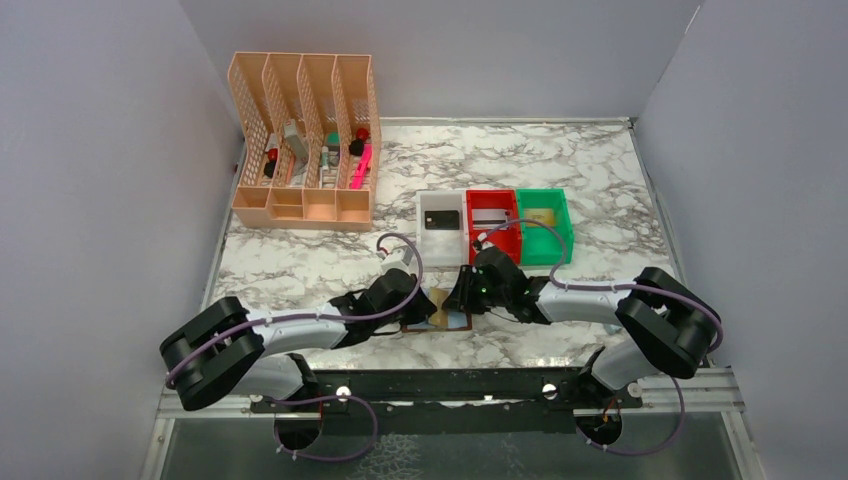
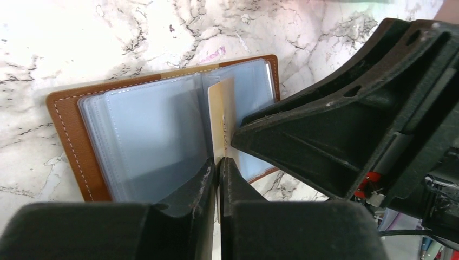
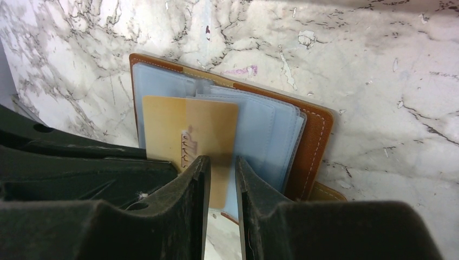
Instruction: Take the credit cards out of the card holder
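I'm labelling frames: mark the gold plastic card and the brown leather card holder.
gold plastic card [image 3: 189,125], right wrist view, flat face.
brown leather card holder [image 2: 67,135], left wrist view, stitched left border.

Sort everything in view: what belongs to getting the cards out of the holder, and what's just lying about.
Job: card holder, gold card pinched by the left gripper, right gripper at the holder, black card in the white bin, red bin, green bin.
Lying about: orange desk organiser, pens in it.
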Action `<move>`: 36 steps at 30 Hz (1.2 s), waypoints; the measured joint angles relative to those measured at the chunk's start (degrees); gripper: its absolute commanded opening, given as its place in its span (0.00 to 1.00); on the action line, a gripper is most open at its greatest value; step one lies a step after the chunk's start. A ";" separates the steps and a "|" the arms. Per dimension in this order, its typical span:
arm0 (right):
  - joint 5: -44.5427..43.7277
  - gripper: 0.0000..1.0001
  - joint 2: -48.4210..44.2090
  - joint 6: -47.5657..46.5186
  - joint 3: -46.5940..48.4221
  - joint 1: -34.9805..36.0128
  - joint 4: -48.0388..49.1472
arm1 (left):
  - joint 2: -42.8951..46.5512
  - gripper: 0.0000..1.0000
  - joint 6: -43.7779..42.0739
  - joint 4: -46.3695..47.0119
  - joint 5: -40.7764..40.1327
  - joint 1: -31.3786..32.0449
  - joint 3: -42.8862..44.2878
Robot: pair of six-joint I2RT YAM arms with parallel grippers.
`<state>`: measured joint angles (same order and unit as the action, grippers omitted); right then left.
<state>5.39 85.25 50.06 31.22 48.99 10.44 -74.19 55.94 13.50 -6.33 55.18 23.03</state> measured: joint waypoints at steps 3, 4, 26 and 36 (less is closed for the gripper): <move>-0.09 0.29 -0.04 -0.02 0.00 0.02 -0.02 | 1.64 0.02 -0.31 -1.05 -0.39 0.00 0.00; -0.15 0.29 -0.09 -0.02 0.00 0.02 -0.04 | 2.14 0.01 -0.46 -1.46 -0.59 0.00 0.00; 1.62 0.49 -7.06 -6.03 1.20 0.02 -6.99 | 11.61 0.00 -6.03 -10.80 -4.98 -0.07 0.31; 1.75 0.52 -14.27 -6.45 -2.25 0.02 -2.73 | 14.53 0.00 -8.07 -11.34 -5.29 -0.11 0.74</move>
<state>7.14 70.98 43.62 28.97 49.01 7.70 -59.66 47.88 2.15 -11.62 55.07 23.77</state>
